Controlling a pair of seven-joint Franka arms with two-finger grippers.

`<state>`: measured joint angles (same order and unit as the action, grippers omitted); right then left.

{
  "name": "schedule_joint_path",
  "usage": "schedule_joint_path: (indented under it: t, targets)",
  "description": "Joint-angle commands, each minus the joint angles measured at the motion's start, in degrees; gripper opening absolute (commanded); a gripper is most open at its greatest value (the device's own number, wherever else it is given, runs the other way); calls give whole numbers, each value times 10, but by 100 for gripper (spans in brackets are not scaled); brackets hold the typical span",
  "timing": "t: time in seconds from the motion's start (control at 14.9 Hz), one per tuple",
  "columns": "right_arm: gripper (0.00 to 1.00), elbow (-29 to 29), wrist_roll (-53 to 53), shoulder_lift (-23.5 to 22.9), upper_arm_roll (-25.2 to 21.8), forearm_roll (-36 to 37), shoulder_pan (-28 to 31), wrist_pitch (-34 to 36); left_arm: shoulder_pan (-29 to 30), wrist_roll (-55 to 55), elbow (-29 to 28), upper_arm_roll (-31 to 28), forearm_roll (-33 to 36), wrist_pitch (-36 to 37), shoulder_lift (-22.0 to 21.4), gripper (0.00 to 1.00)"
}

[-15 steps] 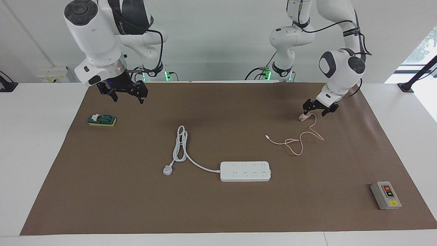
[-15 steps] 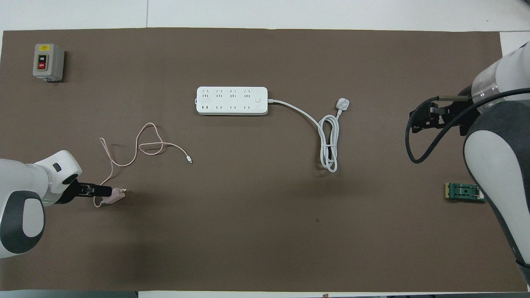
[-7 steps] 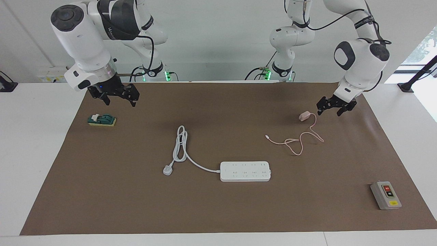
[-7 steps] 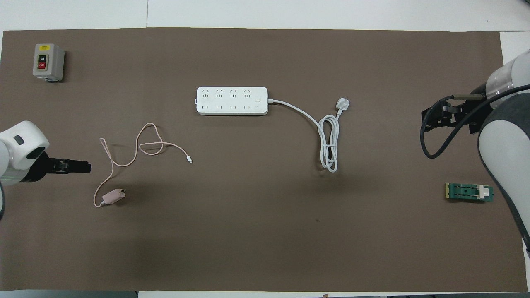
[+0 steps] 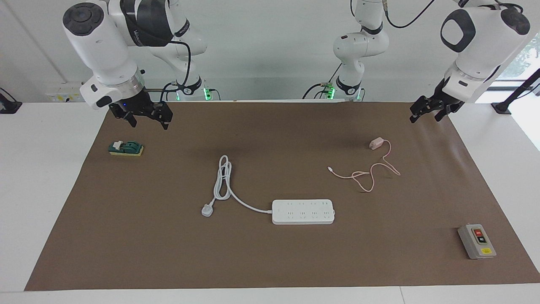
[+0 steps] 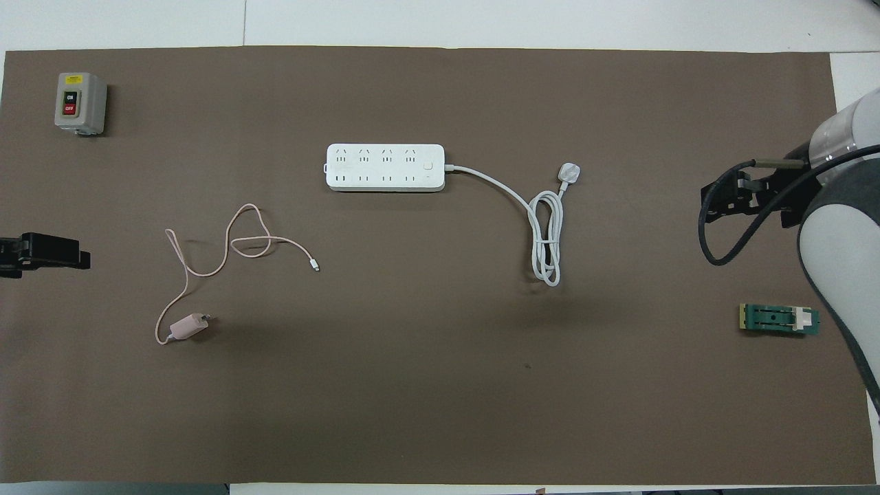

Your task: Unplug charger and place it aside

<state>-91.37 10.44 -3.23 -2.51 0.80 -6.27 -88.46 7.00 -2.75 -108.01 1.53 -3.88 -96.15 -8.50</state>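
A white bench carries a large brown mat that covers nearly all of its working surface, with bare white strips at each end. Two white robot arms stand at one long edge.

The right gripper, its fingers spread and empty, hangs above the mat at the right arm's end, over the ground beside a small green block. The left gripper, fingers also spread and holding nothing, hangs over the middle of the mat's short edge at the left arm's end, well apart from everything.

Near the middle lies a long white power strip, every socket empty, its white cord coiled toward the right arm's end. A grey switch box sits at the mat's corner farthest from the robots, at the left arm's end.

The charger, a small pale pink cube, lies flat on the mat, nearer to the robots than the power strip and toward the left arm's end. Its thin pink cable loops loosely toward the strip without touching it.

Judged from this, the charger is already unplugged and set aside, so the task looks complete; nothing more seems called for than parking the arms. Open mat surrounds the charger, well clear of any edge.
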Motion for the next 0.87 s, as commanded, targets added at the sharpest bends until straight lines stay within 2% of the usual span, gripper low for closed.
schedule_joint_path:
  t: [0.0,0.2,0.4,0.47,0.54,0.61,0.81]
  targets:
    - [100,-9,15,9,7,-11,12,-5,-3,34,33,4,1,39,14,100]
    - [100,-6,13,9,6,-13,22,2,-6,36,67,8,13,60,25,100]
    - [100,-7,-13,9,-16,-11,31,-7,-26,42,184,9,56,152,79,100]
    - [100,-6,-83,7,-19,-5,30,-20,-25,42,212,9,55,161,90,100]
    - [100,-4,-151,5,-21,-5,30,-20,-25,42,217,9,54,148,96,100]
    - [100,-5,-158,4,-22,-5,33,-26,-26,42,217,10,54,117,96,100]
    - [100,-3,-153,-1,-23,-7,39,-51,-29,35,202,11,54,90,94,100]
